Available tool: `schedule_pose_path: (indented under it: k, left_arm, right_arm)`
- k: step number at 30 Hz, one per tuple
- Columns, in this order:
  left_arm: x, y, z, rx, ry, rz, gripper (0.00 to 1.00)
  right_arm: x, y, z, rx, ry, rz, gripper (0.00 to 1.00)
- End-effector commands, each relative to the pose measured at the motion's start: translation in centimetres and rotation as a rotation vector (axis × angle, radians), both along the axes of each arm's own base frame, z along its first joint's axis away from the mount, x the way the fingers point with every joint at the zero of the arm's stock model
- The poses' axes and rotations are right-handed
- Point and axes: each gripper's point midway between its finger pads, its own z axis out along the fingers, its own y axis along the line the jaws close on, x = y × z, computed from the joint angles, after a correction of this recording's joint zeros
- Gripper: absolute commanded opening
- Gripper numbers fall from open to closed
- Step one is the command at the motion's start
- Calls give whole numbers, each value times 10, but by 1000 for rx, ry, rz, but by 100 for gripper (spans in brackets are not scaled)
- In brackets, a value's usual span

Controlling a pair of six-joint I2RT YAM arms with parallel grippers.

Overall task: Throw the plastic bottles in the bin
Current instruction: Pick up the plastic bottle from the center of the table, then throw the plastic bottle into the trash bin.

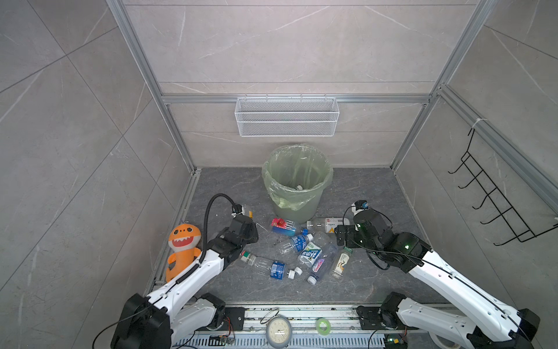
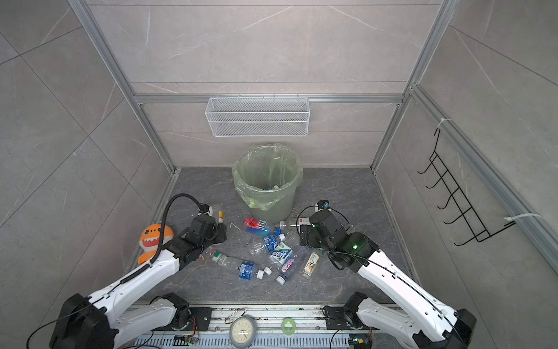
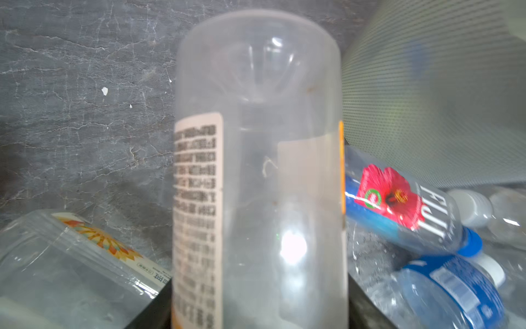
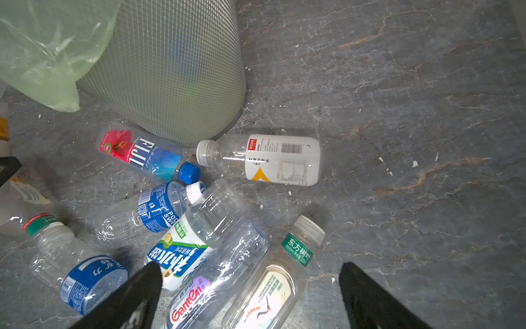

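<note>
Bin [image 1: 302,208], both top views: round grey-green bucket with a pale green liner, upright, beyond both pairs of fingertips and between them; a white-capped bottle [image 1: 299,187] lies inside.
Left gripper [image 1: 248,218], both top views: fingers clenched on the orange-label bottle [image 2: 219,213], a clear bottle reaching past the fingertips, short of the bin.
Right gripper [image 1: 339,234], both top views: fingers spread, holding nothing; the white-label bottle [image 1: 327,224] lies just beyond the fingertips, at the bin's foot.
Loose bottles, both top views: a heap on the dark stone floor [image 1: 362,272] between the two grippers, among them the Fiji bottle [image 1: 285,227] and the Pocari Sweat bottle [image 1: 297,243].
Shark plush [image 1: 182,244], both top views: orange, behind the left fingers, beside that arm.
Left wrist view: the orange-label bottle [image 3: 256,171], blurred, fills the space between the dark jaws; the Fiji bottle [image 3: 398,205] lies to one side of the fingers, near the bin's ribbed wall [image 3: 427,99]; a clear bottle with a sunburst label [image 3: 85,265] lies on the other side.
Right wrist view: two black fingers [image 4: 133,296] stand wide apart over the heap; the Gamen bottle [image 4: 193,304] and the green-banded tea bottle [image 4: 273,287] lie between them; beyond the tips, the white-label bottle [image 4: 273,161] points its cap toward the Fiji bottle [image 4: 142,155], both just beside the bin [image 4: 176,71].
</note>
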Motion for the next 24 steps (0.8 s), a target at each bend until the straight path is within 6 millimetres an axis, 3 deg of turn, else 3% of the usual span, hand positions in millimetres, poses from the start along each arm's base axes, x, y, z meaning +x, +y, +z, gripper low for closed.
schedule_pose_path:
  k: [1, 6, 11, 19, 24]
  left_arm:
    - [-8, -11, 10, -50, -62, -98, 35]
    - [-24, -23, 23, -136, -150, -207, 35]
    - [-34, -30, 52, -189, -254, -281, 36]
    - [-38, -45, 111, -256, -378, -370, 37]
    - [-28, -58, 163, -268, -460, -412, 37]
  right_arm:
    - [3, 0, 2, 6, -55, 21, 100]
    - [2, 0, 0, 17, -90, 40, 100]
    - [1, -1, 1, 24, -116, 46, 100]
    - [0, -2, 4, 38, -135, 45, 100]
    - [0, -1, 7, 46, -136, 45, 100]
